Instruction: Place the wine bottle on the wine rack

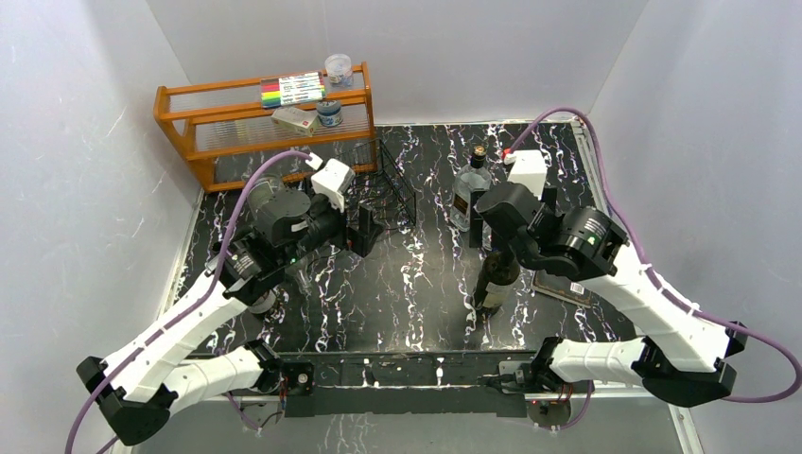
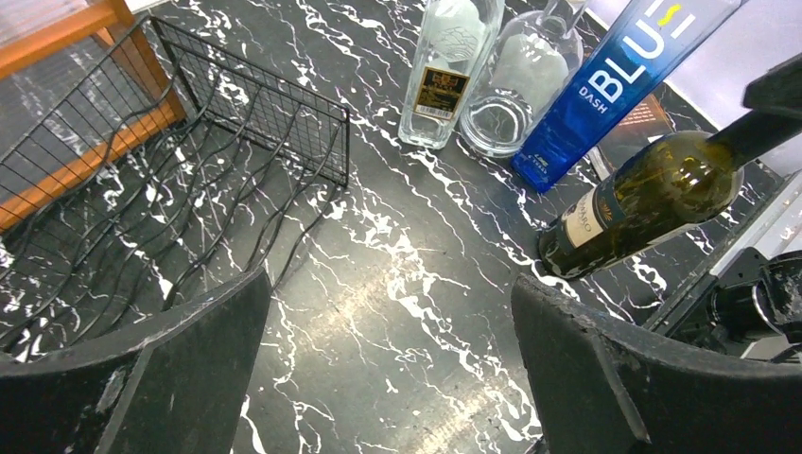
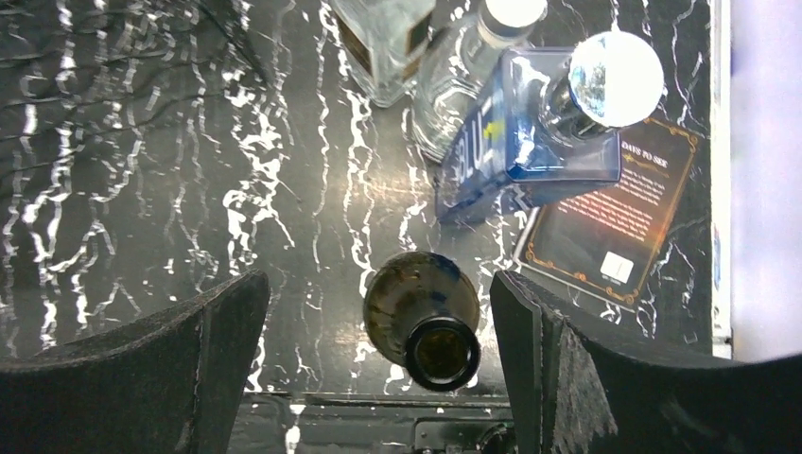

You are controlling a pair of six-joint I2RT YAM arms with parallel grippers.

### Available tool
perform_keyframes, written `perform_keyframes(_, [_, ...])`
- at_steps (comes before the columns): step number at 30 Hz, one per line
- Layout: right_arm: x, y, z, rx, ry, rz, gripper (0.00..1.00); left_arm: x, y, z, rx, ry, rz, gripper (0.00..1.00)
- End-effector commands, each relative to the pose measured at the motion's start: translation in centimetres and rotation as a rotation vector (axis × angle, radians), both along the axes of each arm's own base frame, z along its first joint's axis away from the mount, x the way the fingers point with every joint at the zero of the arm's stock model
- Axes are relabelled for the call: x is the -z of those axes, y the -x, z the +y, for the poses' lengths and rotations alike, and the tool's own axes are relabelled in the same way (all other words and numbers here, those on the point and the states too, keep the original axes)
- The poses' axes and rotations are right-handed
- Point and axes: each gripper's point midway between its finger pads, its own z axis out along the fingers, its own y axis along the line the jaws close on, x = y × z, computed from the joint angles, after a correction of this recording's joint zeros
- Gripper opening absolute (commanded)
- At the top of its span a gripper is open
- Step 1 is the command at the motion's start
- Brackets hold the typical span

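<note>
The dark green wine bottle [image 1: 496,279] stands on the black marble table, right of centre, open mouth up [image 3: 426,307]. My right gripper [image 1: 492,225] is open directly above it; in the right wrist view [image 3: 378,279] the bottle's neck lies between the two fingers and touches neither. The black wire wine rack [image 1: 388,194] sits at the back left, in front of the orange shelf, with nothing in its cradles [image 2: 189,161]. My left gripper [image 1: 364,232] is open and empty beside the rack, facing the wine bottle [image 2: 643,203] across bare table [image 2: 390,284].
A square clear bottle [image 2: 444,66], a round clear bottle [image 2: 520,85] and a tall blue bottle [image 2: 615,85] stand behind the wine bottle. A dark card [image 3: 615,227] lies at the right edge. The orange wooden shelf [image 1: 265,123] holds small items at the back left.
</note>
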Motion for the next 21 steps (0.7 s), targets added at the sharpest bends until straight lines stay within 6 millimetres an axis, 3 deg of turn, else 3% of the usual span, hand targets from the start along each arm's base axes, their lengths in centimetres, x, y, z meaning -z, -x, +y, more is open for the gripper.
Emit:
perform_keyframes(1, [1.7,-1.0,-1.2,0.052,0.047,0.039,0.98,-1.0,-0.1,-0.8,0.001,0.079,-0.003,0.98])
perform_keyframes(6, [3.5,-2.4,-2.6,0.094,0.055,0.112,0.96,-0.5,0.0,-0.7,-0.002,0.078,0.010,0.98])
perform_keyframes(16, [4.4,0.1,-0.4,-0.024,-0.119,0.181,0.82,0.9,-0.2,-0.6,-0.014,0.057,0.022,0.98])
perform_keyframes(19, [4.1,0.4,-0.5,-0.037,-0.131,0.169,0.79,1.1,-0.4,-1.0,0.001,0.061,0.014,0.98])
perform_keyframes(21, [4.4,0.6,-1.0,-0.026,-0.118,0.176,0.71,1.0,-0.4,-1.3,0.013,0.068,0.007,0.98])
